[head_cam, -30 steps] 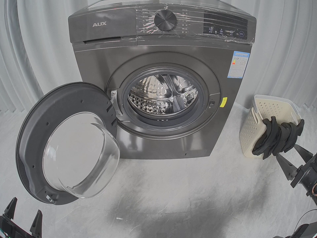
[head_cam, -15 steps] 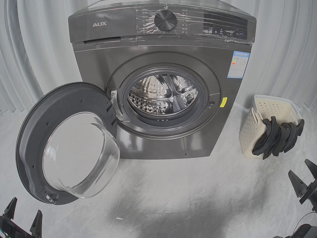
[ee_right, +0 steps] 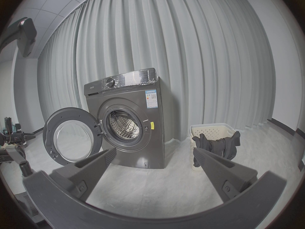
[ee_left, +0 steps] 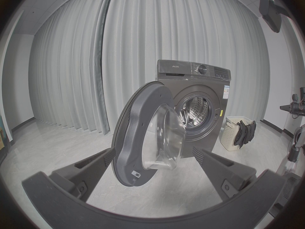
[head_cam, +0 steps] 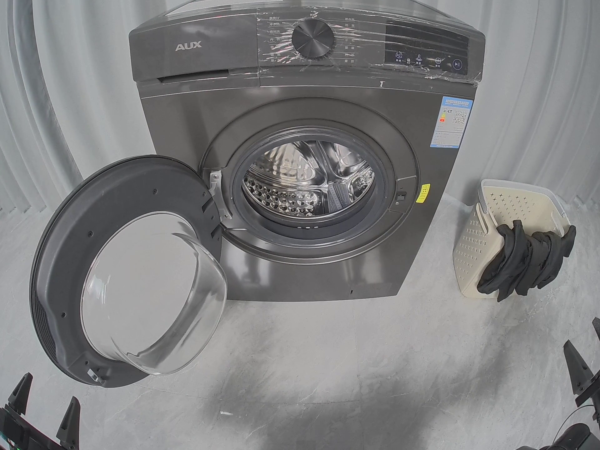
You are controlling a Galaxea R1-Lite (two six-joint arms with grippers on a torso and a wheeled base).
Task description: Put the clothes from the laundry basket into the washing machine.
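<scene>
Right end effector (head_cam: 585, 340) partly off-frame

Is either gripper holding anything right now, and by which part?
Nothing is held. The left gripper and right gripper are both open and empty; the dark clothes hang over the laundry basket rim.

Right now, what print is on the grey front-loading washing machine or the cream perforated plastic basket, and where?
Grey front-loading washing machine, drawer panel: brand logo, short light letters.
Round dial surround: programme labels, too small.
Dark control panel: icons, too small.
Blue-and-white label: print and code, unreadable.
Yellow sticker: unreadable.
Cream perforated plastic basket: none.
</scene>
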